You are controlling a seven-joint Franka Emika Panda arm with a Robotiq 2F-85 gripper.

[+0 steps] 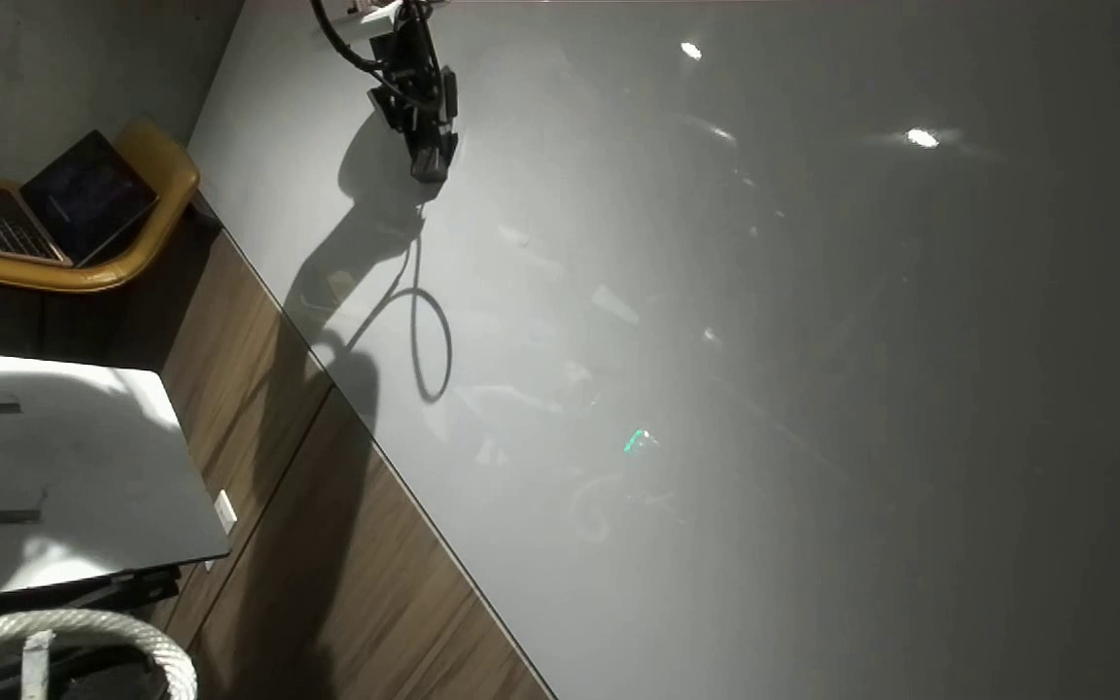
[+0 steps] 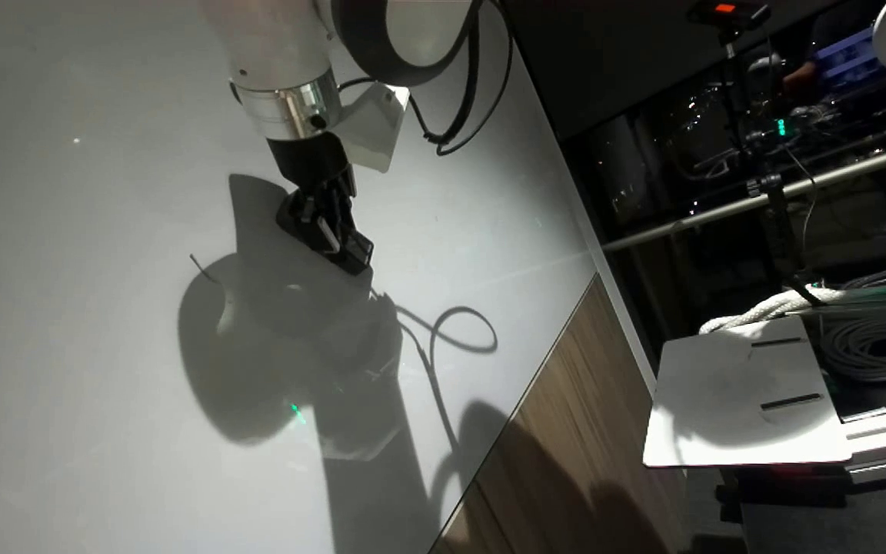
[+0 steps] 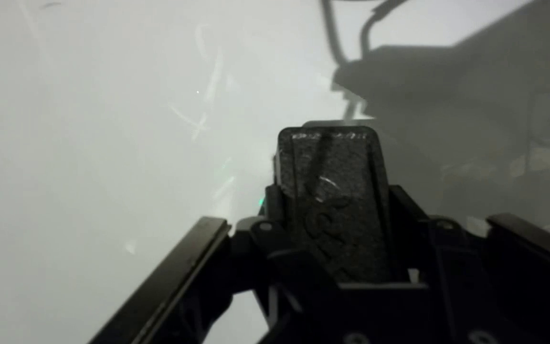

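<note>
My gripper [image 3: 336, 198] is shut on a dark grey, speckled block [image 3: 332, 157] with rounded corners, seen between the two fingers in the wrist view. The gripper also shows in both exterior views [image 1: 421, 122] [image 2: 324, 219], with the dark block [image 1: 430, 165] [image 2: 356, 252] at its tip. The block is at or over a glossy white surface [image 1: 813, 340]; I cannot tell whether it touches it. A small green mark [image 1: 635, 440] lies on this surface, also in an exterior view [image 2: 298, 413]. A green speck [image 3: 261, 201] shows beside the left finger in the wrist view.
Faint smudges and the arm's shadow lie on the white surface. Its edge meets wood-grain panels [image 1: 404, 574]. Past it are a laptop [image 1: 88, 199] on a yellow chair [image 1: 166, 175], a pale plate [image 1: 64, 467] and a white rope [image 1: 122, 624]. Arm cables [image 2: 462, 115] hang loosely.
</note>
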